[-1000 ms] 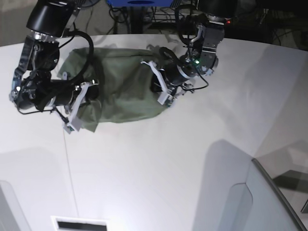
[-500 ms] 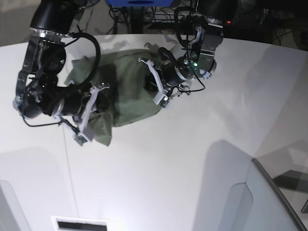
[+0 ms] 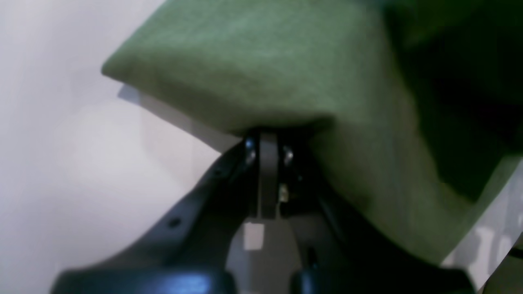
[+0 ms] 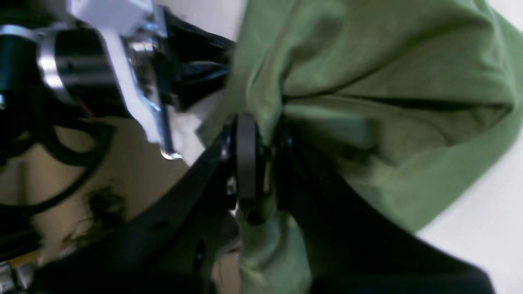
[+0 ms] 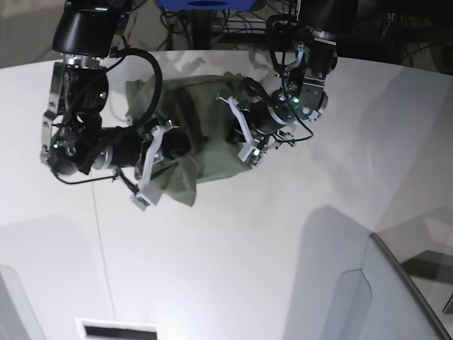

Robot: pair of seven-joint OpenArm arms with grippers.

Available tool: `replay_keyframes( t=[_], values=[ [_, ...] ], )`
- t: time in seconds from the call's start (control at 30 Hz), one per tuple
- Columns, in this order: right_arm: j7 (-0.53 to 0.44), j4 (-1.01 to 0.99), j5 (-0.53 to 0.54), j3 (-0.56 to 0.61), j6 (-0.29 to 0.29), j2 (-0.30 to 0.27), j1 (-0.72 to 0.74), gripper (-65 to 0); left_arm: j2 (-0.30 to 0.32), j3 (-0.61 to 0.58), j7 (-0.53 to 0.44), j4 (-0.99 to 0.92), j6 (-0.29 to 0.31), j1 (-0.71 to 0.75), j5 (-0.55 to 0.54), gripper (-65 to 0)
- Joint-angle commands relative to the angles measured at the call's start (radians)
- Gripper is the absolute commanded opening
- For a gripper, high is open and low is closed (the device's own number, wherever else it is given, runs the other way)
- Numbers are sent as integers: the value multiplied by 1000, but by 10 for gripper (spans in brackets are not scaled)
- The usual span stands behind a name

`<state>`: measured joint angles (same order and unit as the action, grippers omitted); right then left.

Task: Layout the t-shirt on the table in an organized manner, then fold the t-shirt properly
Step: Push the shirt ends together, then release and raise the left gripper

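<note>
The right arm has drawn inward, bunching the t-shirt (image 5: 198, 138) over the table (image 5: 283, 234), jaws clamped on cloth.

The t-shirt (image 5: 195, 138) sits bunched toward the far side of the surface (image 5: 233, 248), strung between the right gripper (image 5: 164, 157) at base-view left and the left gripper (image 5: 237, 127) at right.

Right arm inward, jaws clamped
</note>
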<state>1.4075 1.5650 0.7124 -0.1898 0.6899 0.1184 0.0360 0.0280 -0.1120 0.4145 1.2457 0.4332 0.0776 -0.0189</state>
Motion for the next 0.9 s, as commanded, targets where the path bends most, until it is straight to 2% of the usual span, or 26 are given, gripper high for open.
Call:
replay_keyframes(
  t=[0.0, 0.1, 0.27, 0.57, 0.73, 0.87],
  values=[
    [-21, -1, 40, 3, -17, 2, 17, -641, -1, 1, 8, 13, -9, -17, 7, -650],
    [-40, -50, 63, 5, -45, 0, 35, -641, -1, 1, 13, 10, -9, -31, 7, -650],
    [-89, -123, 63, 5, -46, -3, 64, -641, 5, 8, 14, 67, -9, -23, 6, -650],
    [-124, -176, 62, 5, -48, -7, 74, -636, 102, 286, 136, 432, -9, 147, -2, -650],
    [-161, -196, 60, 6, -95, -7, 72, -635, 111, 464, 136, 541, -6, 276, -2, -650],
    [-173, -194, 60, 6, -100, -18, 72, -635, 109, 544, 131, 558, -6, 368, -3, -650]
  ],
)
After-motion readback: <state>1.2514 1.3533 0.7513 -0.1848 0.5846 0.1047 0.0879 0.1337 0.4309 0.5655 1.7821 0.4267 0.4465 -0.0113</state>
